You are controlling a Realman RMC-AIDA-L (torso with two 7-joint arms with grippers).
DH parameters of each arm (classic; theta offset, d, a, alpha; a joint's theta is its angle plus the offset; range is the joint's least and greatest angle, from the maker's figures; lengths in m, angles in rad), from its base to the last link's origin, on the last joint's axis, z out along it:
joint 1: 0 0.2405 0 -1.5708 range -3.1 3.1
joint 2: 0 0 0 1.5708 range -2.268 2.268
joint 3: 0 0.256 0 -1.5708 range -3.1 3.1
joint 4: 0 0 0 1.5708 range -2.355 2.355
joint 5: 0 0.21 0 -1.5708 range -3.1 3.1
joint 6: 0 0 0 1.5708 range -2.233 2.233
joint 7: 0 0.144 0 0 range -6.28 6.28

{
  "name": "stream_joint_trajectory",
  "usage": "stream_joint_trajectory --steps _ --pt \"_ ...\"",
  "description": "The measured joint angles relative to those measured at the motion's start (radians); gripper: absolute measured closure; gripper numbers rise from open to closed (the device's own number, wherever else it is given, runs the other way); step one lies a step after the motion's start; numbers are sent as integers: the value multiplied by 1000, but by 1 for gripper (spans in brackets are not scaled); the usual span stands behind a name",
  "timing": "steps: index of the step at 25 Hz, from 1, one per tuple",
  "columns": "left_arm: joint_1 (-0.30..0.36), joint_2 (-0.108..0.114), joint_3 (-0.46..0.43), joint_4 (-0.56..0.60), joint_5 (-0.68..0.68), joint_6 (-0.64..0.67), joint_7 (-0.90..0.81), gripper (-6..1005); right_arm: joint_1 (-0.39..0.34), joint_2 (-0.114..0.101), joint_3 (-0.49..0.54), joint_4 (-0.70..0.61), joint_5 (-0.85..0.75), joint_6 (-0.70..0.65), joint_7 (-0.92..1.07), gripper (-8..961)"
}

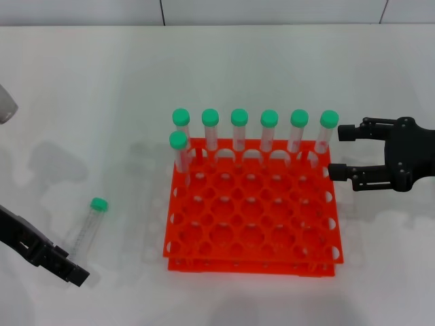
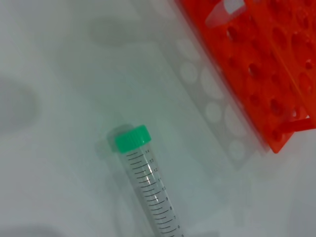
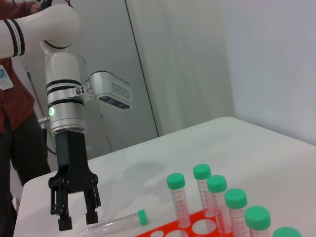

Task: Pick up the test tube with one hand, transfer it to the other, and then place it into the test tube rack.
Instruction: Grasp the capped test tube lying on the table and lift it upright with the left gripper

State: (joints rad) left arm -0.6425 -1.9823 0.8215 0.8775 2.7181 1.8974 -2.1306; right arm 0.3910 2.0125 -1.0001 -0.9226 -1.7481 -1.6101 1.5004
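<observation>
The test tube (image 1: 88, 227), clear with a green cap, lies on the white table left of the orange-red rack (image 1: 251, 255). It also shows in the left wrist view (image 2: 150, 192) and the right wrist view (image 3: 116, 221). My left gripper (image 1: 71, 270) is at the front left, just over the tube's bottom end. The right wrist view shows the left gripper (image 3: 76, 220) open, fingers pointing down and not holding the tube. My right gripper (image 1: 341, 151) is open and empty beside the rack's right back corner. The rack also shows in the left wrist view (image 2: 266, 64).
Several green-capped tubes (image 1: 239, 129) stand in the rack's back row, and one (image 1: 179, 151) in the second row at the left. Most rack holes are free. A person in a red shirt (image 3: 12, 103) stands behind the left arm.
</observation>
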Motion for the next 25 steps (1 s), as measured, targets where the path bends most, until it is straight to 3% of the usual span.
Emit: stream_joint_trajectory --steps 6,25 --pt "0 0 -1 -2 0 -1 -1 281 -2 0 1 5 0 -1 -3 156" --pt "6 5 2 -3 11 -40 -8 374 -3 0 2 18 11 7 -26 156"
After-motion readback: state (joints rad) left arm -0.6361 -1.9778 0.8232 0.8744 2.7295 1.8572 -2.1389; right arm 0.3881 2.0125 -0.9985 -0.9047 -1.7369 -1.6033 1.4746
